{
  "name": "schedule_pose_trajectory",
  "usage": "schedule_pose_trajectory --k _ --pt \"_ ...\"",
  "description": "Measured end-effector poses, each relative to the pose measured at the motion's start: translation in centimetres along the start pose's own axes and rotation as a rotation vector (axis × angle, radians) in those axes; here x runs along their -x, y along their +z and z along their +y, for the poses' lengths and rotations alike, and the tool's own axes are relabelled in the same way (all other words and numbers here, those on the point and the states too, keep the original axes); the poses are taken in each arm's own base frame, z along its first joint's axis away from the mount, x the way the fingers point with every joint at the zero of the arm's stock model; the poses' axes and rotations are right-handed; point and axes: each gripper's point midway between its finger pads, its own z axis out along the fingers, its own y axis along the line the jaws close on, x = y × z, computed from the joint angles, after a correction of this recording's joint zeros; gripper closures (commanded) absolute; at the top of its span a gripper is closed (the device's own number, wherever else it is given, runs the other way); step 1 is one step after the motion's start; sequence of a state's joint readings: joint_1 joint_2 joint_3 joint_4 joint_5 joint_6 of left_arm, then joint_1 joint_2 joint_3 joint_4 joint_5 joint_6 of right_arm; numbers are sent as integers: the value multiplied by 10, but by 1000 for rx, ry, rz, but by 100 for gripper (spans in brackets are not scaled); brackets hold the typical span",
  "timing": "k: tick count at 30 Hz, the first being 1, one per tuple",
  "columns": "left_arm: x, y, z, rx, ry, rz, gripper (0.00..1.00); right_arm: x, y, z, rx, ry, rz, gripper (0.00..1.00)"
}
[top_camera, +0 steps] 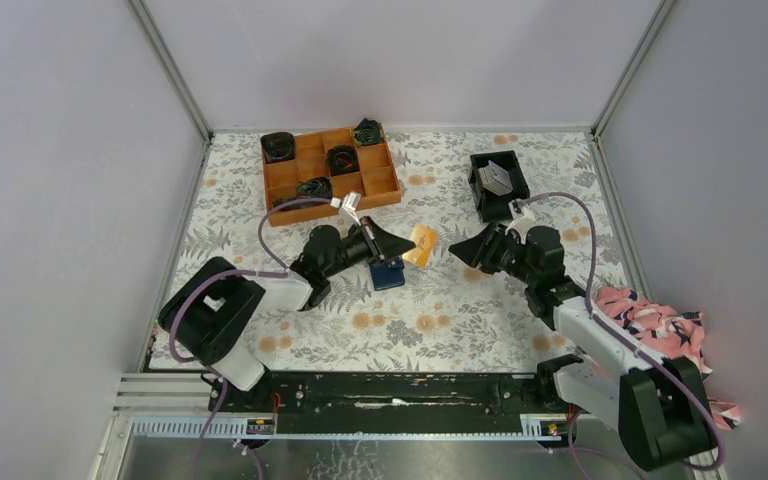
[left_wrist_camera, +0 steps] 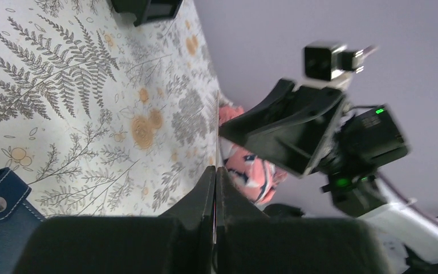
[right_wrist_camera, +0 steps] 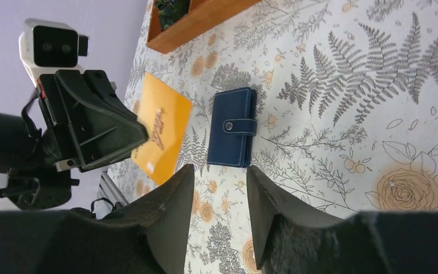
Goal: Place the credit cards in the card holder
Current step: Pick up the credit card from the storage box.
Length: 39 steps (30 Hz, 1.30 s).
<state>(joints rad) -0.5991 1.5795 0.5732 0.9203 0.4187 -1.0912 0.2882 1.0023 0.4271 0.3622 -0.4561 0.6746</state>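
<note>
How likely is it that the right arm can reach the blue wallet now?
Probably yes. The right gripper is open and the wallet lies straight ahead, with only bare cloth between. The left gripper, holding a yellow card, hangs close beside the wallet and might crowd it.
</note>
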Motion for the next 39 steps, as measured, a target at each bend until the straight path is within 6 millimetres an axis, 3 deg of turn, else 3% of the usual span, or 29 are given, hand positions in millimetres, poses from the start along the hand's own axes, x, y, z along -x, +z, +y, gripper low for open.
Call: schedule_pose_trajectory --k 6,19,32,36,39 --pt "10 -6 9 -58 -188 -146 100 -12 20 -15 32 113 -5 54" --pt "21 -6 1 -127 -255 -224 100 8 33 15 223 183 -65 54" --pt "13 4 6 -116 -274 -206 100 -8 42 23 284 232 0 55" --pt "12 7 5 -121 -279 -201 100 -13 50 27 298 243 29 61" --pt "12 8 8 -116 -285 -198 100 -16 55 31 314 244 51 79"
